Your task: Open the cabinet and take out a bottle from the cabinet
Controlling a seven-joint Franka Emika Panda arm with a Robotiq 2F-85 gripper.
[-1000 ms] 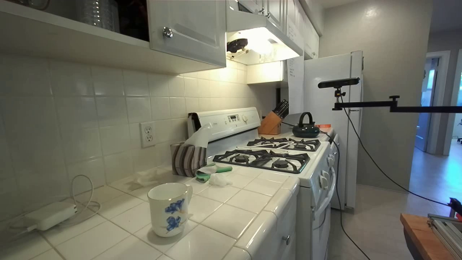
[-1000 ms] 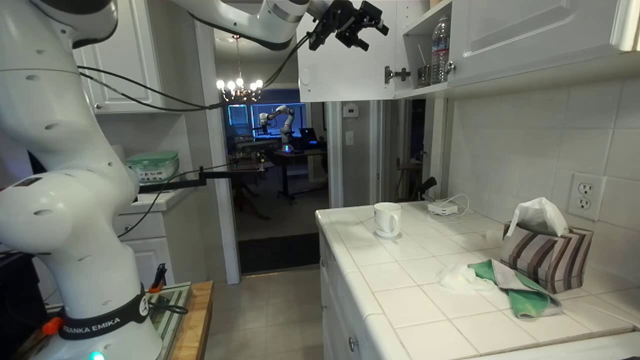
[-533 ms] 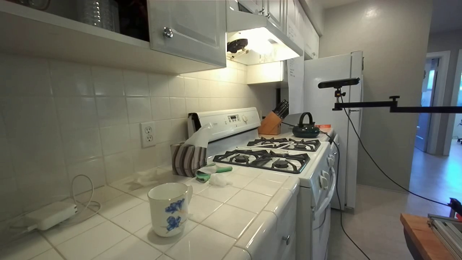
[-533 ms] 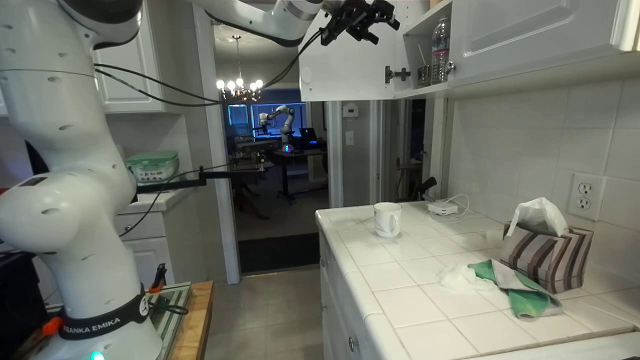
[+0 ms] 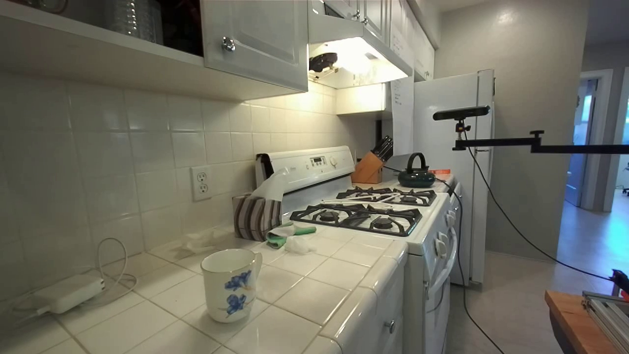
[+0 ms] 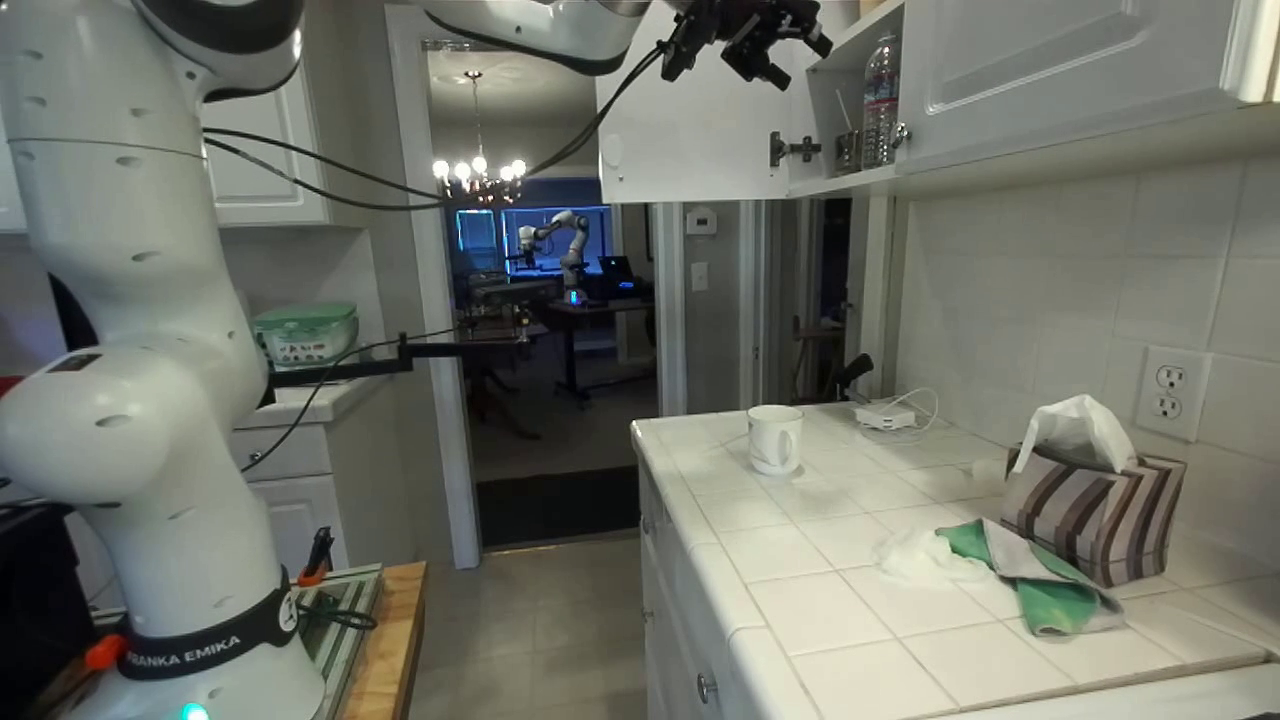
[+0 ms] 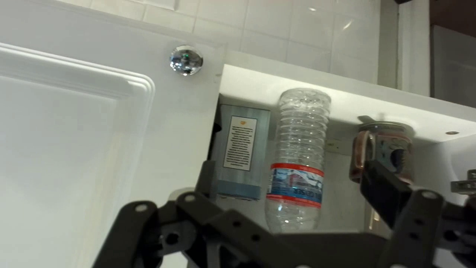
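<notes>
My gripper: spread, empty, shifted right along an exterior view's top, nearer the open cabinet. Bottle likely my next reach.

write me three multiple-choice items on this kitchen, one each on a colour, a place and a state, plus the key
1. What colour is the flower print on the glossy white mug on the white tiled counter?
A) blue
B) red
C) yellow

2. Where is the clear, ribbed plastic bottle?
A) on the counter
B) in the mug
C) in the white panelled wall cabinet

3. How does the black two-fingered gripper stand?
A) shut on the bottle
B) open
C) shut on the mug

1 A: an exterior view shows the print in blue.
2 C: the wrist view shows it standing inside.
3 B: the wrist view shows its jaws wide apart, gripping nothing.
</notes>
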